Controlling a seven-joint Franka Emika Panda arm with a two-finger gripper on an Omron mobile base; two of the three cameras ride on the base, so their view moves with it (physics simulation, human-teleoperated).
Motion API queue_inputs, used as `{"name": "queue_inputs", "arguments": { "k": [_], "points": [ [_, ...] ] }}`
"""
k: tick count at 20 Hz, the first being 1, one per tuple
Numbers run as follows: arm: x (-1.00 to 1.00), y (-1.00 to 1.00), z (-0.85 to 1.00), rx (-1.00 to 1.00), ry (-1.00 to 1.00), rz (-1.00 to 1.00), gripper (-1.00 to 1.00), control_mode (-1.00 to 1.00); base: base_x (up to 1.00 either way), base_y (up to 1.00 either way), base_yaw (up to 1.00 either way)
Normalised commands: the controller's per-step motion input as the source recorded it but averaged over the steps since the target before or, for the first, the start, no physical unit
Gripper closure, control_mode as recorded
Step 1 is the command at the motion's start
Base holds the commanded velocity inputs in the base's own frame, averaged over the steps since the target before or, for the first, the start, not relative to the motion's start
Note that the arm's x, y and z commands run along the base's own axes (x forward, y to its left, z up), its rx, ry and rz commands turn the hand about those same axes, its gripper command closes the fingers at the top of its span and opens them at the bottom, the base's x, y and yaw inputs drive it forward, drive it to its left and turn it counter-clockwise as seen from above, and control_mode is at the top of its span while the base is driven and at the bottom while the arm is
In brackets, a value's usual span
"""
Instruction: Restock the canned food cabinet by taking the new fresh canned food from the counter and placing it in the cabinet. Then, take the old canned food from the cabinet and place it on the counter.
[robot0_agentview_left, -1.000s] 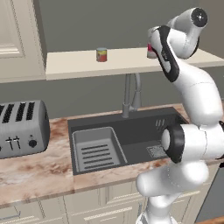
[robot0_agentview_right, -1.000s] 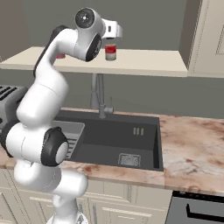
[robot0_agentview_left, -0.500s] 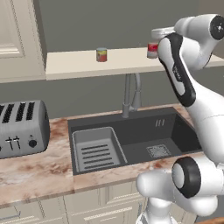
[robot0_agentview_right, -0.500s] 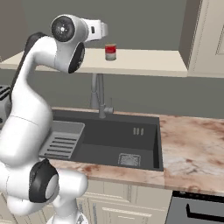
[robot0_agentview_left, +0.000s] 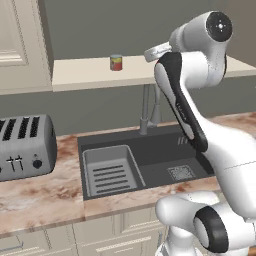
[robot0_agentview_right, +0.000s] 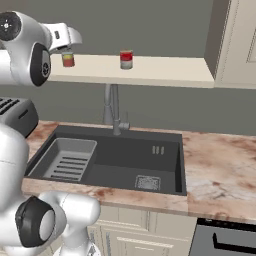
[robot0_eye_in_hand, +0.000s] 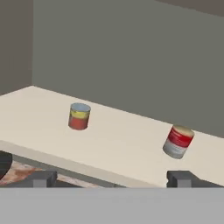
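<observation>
In the hand view my gripper (robot0_eye_in_hand: 113, 179) is open, nothing between its fingertips (robot0_eye_in_hand: 41, 178). It hangs in front of the canned food cabinet's cream shelf (robot0_eye_in_hand: 118, 144), clear of both cans. The old canned food (robot0_eye_in_hand: 79, 116), red with a yellow-green band, stands upright to the left. The new fresh canned food (robot0_eye_in_hand: 178, 141), red over a pale band, stands on the shelf at the right. From the right base view the new can (robot0_agentview_right: 126, 59) is in the open and the old can (robot0_agentview_right: 68, 59) is partly behind my hand. The left base view shows the old can (robot0_agentview_left: 116, 62) on the shelf (robot0_agentview_left: 85, 75).
Below the shelf runs the marbled counter (robot0_agentview_left: 45, 200) with a dark sink (robot0_agentview_left: 150, 155) and a ribbed tray insert (robot0_agentview_left: 110, 172). A faucet (robot0_agentview_right: 112, 107) rises behind the sink. A silver toaster (robot0_agentview_left: 22, 147) stands at the left. Cream door cabinets (robot0_agentview_right: 235, 40) flank the shelf.
My hand has drawn back from the new can, which stays standing on the shelf, and has swung left along the shelf toward the old can's side. The jaws remain wide.
</observation>
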Motion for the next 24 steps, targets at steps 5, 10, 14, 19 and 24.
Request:
{"name": "queue_inputs", "arguments": {
  "k": [5,10,14,19,24],
  "points": [
    [0.0,0.68,-0.13,0.0,0.17,-0.05,-1.0,-1.0,0.0,0.0,0.0],
    [0.05,0.0,-0.1,0.08,0.0,-0.04,-1.0,-1.0,0.0,0.0,0.0],
    [0.1,0.08,-0.52,0.0,0.0,-0.02,-1.0,-1.0,0.0,0.0,0.0],
    [0.09,0.32,-0.44,0.0,0.0,-0.04,-1.0,-1.0,0.0,0.0,0.0],
    [0.25,0.32,-0.06,0.0,0.0,-0.02,-1.0,-1.0,0.0,0.0,0.0]
  ]
}}
